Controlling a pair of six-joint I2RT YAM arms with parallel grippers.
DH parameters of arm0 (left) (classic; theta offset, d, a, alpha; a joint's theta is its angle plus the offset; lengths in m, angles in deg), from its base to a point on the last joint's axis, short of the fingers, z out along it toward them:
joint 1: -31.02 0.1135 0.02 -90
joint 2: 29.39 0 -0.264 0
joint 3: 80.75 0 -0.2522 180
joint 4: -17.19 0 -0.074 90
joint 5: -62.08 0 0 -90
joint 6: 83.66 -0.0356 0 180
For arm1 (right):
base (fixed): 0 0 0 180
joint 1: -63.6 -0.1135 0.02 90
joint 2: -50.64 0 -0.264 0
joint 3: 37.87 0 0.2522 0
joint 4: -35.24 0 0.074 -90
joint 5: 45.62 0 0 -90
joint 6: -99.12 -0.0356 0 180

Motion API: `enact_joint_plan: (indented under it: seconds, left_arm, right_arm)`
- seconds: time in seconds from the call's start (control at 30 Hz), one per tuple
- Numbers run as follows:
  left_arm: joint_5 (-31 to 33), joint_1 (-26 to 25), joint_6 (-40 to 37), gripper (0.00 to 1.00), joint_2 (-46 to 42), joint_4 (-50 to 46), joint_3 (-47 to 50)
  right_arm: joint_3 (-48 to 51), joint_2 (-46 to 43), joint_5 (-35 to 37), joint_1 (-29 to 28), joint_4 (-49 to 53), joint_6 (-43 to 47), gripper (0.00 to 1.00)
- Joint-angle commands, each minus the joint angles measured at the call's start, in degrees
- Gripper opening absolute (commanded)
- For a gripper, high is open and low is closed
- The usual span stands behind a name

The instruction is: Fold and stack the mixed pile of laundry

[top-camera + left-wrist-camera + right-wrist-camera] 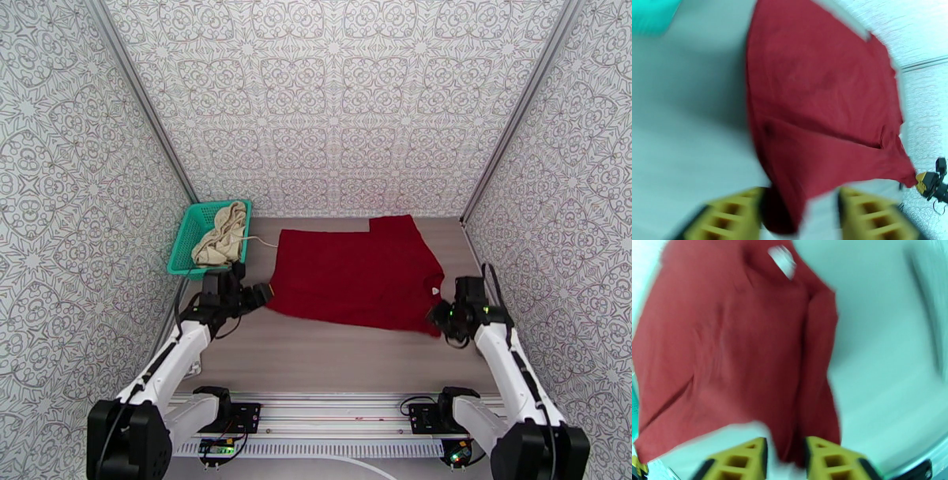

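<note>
Dark red shirt (351, 276) lies flat at tabletop (316, 355) centre. Left jaws, at its 8 o'clock corner: released, straddling cloth. Right jaws, 4 o'clock corner: cloth between them, grip cannot be told. Cream garment (221, 237): in basket (184, 234), 10 o'clock.

Top high, rearward; wrists close, sharing shirt (355, 272).

Patterned grey-white walls (340, 103) enclose a pale wood-grain table (332, 355).
</note>
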Motion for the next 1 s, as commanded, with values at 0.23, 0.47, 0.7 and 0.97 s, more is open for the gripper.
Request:
enact_joint_plan:
  seconds: [0.23,0.47,0.7,0.97]
  left_arm:
    - [2.68,-0.19,-4.25,0.48,1.59,-6.96,-4.17]
    - [0.14,-6.56,-8.49,0.5,25.07,1.58,-19.91]
    - [-4.32,-8.8,-7.18,0.39,49.46,7.2,-38.52]
    - [-6.45,-6.83,-0.06,0.31,65.37,13.71,-47.51]
  right_arm:
    - [-7.61,1.46,3.11,0.15,4.5,4.41,0.48]
    - [-17.46,22.27,3.87,-1.71,-5.39,10.43,0.54]
    - [-30.8,44.59,4.91,-1.76,-12.62,11.71,0.46]
    - [-46.19,64.36,1.38,-1.76,-12.77,10.47,0.41]
